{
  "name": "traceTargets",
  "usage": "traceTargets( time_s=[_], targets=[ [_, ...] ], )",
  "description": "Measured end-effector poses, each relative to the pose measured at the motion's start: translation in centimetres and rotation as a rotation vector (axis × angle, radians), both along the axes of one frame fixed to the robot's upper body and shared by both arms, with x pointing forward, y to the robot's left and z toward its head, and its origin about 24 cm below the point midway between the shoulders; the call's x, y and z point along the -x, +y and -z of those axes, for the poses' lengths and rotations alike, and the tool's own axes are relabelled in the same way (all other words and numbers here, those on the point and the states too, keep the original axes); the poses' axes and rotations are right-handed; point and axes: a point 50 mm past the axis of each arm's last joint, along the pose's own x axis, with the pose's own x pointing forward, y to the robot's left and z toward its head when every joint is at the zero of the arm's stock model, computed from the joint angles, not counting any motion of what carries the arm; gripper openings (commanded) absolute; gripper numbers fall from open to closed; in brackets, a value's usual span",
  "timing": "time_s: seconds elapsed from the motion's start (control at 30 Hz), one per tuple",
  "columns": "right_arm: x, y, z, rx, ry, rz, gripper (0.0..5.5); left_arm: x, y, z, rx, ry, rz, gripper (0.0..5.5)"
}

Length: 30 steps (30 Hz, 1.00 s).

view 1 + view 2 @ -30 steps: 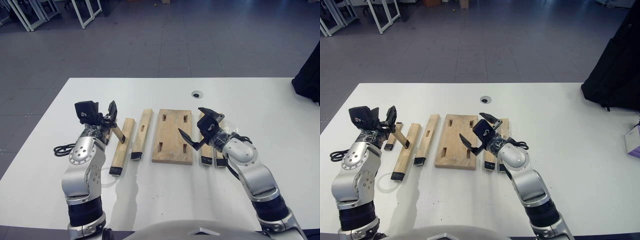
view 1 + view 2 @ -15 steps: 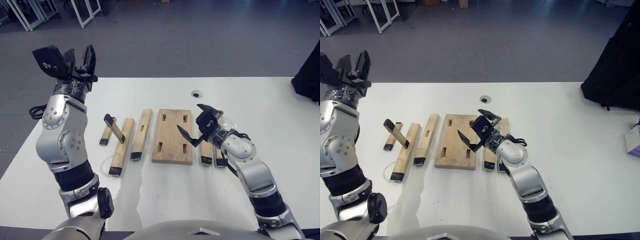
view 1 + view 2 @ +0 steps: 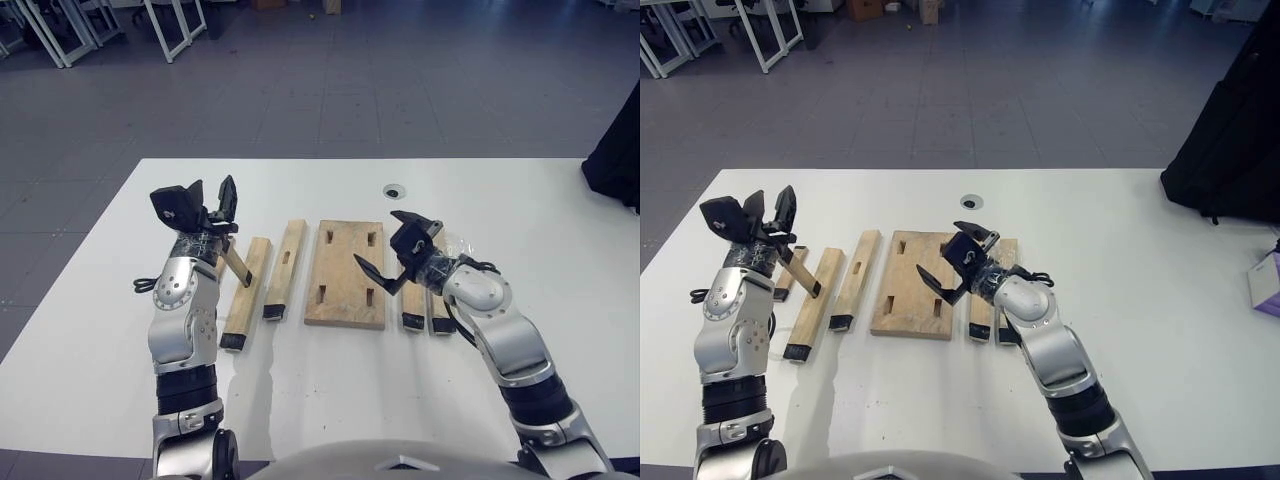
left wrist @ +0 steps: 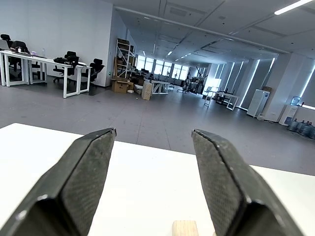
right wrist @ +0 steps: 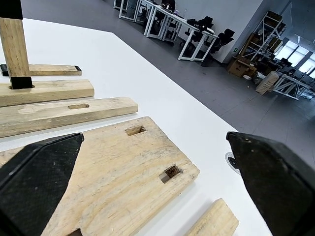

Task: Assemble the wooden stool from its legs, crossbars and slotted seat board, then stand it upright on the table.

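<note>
One crossbar stands tilted in a leg at centre left, the only joint I judge made, while the seat board lies flat mid-frame beside loose sticks and my left gripper and right gripper hover spread, empty.

Far side: a broad band of bare table ran behind the parts, broken by one round grommet.
Left flank: a tilted crossbar stuck up from the outer leg, just under the spread left gripper. A short crossbar lay close by and a black cable hung from the left arm.
Middle: narrow strips of table separated the outer leg, the inner leg and the seat board.
Right flank: the right gripper, fingers apart, hung over the board's right edge, two legs lying beneath its wrist.
Far right: wide open table reached to a purple box.
</note>
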Motion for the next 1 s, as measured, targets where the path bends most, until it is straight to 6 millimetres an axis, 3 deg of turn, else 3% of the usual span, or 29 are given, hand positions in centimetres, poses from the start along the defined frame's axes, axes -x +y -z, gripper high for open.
traceTargets(
  time_s=[0.2,0.3,0.4,0.5,0.57,0.7,0.8,0.93,1.0],
  targets=[
    [0.1,0.3,0.0,-0.009,0.001,-0.003,5.37,-0.5,-0.5,-1.1,0.017,-0.001,0.031,2.85],
    [0.4,0.1,0.5,-0.013,0.019,0.011,5.37,1.1,-0.9,-2.4,0.050,-0.046,0.065,2.85],
    [1.0,-0.2,1.0,-0.023,0.037,0.040,5.37,3.4,-0.7,-6.5,0.021,-0.208,0.095,2.85],
    [1.4,-0.5,1.3,-0.031,0.045,0.074,5.37,5.9,-1.1,-7.4,-0.054,-0.232,0.119,2.85],
    [1.7,-0.6,1.4,-0.038,0.047,0.088,5.37,7.3,-1.5,-6.0,-0.139,-0.160,0.154,2.85],
    [2.2,-0.8,1.4,-0.040,0.057,0.104,5.37,11.0,-1.2,-0.5,-0.249,0.079,0.201,2.85],
    [2.3,-0.9,1.4,-0.032,0.063,0.110,5.37,12.5,-0.5,2.8,-0.263,0.263,0.157,2.85],
    [2.4,-0.9,1.4,-0.028,0.069,0.109,5.37,12.6,-0.5,5.8,-0.240,0.482,0.147,2.85],
    [2.4,-0.8,1.5,-0.023,0.076,0.114,5.37,12.4,-0.7,6.3,-0.232,0.553,0.165,2.85]
  ],
)
